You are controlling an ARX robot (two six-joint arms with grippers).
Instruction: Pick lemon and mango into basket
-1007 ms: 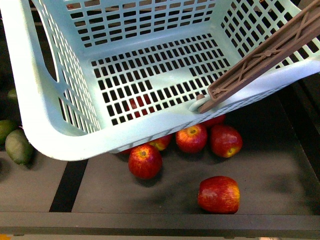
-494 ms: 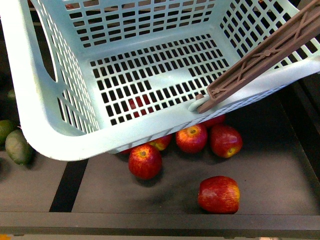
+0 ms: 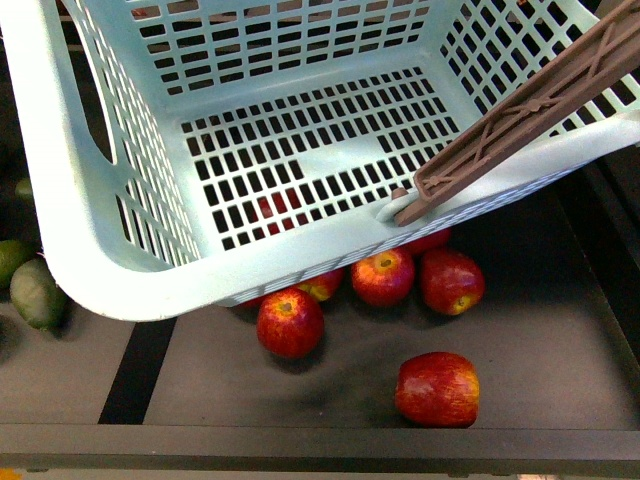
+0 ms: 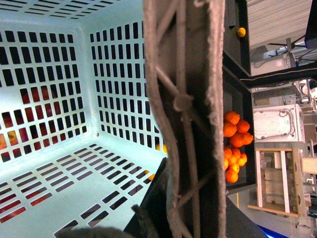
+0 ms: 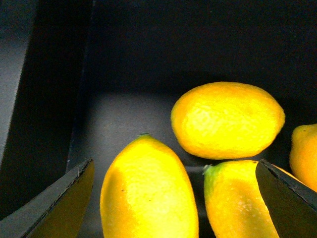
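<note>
The right end effector [image 5: 173,196] stands wide open with nothing in it. Its two dark fingertips [image 5: 59,198] show at either side of the wrist view, and the lemon [image 5: 148,193] lies in the gap between them, nearer one finger. A second yellow fruit [image 5: 242,198] sits just beside the lemon, close against the other finger. A third fruit [image 5: 228,119] lies beyond the fingertips, and all of them rest on the dark floor of a bin [image 5: 44,99].

I judge the lemon to be light and firm, with a smooth, waxy skin over a rounded body, so it may roll or squirt out under an off-centre pinch. The best hold looks to be across its short axis at the fattest part, with moderate pressure. The crowding neighbour is the worry, since one finger must slip into the narrow gap between the two fruits without clamping both.

The left end effector [image 4: 188,225] is mostly hidden behind the brown handle [image 4: 183,104] that runs straight through its view. Because the basket [image 3: 60,200] hangs raised and tilted above some red apples [image 3: 437,388], I judge the left end effector to be clamped on that handle. The basket looks empty, stiff and light.
</note>
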